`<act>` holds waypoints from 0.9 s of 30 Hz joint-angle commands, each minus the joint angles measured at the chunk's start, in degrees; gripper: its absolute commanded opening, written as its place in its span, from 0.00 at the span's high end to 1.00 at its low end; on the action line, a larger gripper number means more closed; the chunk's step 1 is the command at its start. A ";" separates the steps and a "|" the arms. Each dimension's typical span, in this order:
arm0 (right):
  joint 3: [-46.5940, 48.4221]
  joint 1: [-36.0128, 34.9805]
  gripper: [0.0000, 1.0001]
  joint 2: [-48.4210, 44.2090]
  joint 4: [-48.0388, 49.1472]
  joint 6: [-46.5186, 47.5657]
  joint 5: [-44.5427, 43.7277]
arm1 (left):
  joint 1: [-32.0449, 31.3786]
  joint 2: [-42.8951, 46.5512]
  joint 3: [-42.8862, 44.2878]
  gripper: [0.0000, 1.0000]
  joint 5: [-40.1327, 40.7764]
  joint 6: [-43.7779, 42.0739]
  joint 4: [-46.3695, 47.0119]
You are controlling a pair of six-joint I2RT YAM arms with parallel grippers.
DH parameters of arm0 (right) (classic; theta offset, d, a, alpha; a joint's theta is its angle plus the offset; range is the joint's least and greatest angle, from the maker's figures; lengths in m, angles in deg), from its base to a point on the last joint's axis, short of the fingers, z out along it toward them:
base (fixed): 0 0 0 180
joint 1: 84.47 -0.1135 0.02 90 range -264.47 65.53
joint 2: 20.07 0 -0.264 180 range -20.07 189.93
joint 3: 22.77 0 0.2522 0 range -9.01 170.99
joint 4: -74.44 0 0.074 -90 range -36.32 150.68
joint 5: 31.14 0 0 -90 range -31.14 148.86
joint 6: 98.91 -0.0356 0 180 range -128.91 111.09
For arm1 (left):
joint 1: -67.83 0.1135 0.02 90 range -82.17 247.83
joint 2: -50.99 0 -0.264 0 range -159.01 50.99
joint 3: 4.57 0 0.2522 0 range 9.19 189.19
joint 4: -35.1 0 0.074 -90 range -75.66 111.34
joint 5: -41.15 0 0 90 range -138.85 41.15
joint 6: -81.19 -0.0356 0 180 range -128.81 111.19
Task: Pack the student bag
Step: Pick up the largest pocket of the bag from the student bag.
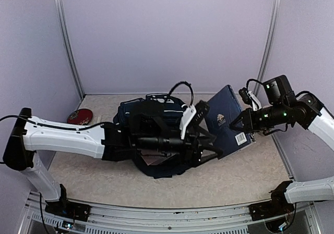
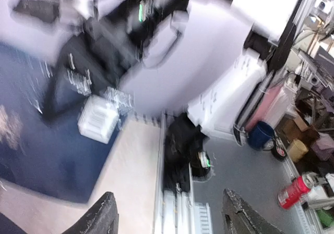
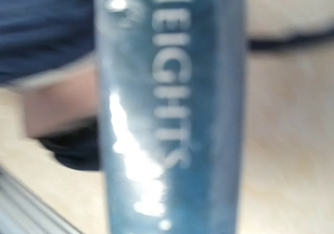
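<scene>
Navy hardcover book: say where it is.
Top view, right of centre: the flat navy hardcover book, tilted, between the dark navy fabric backpack and the right hand gripping its edge.

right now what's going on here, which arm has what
The right gripper looks clamped on the edge of a navy book, holding it tilted just to the right of the student bag. The left gripper is stretched out over the bag, open and holding nothing. The book is not in the bag yet.
</scene>
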 commanded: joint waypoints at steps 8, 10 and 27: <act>1.73 -0.24 1.00 -2.41 13.92 5.04 18.05 | 12.35 6.35 12.50 0.27 28.94 -14.26 -53.21; 1.06 -0.24 1.00 -2.38 15.00 4.96 19.55 | 12.33 7.13 11.13 0.26 28.84 -16.12 -54.96; -5.25 -0.33 1.00 -5.58 15.26 2.82 20.10 | 11.56 9.12 8.07 0.15 50.89 -22.70 -54.52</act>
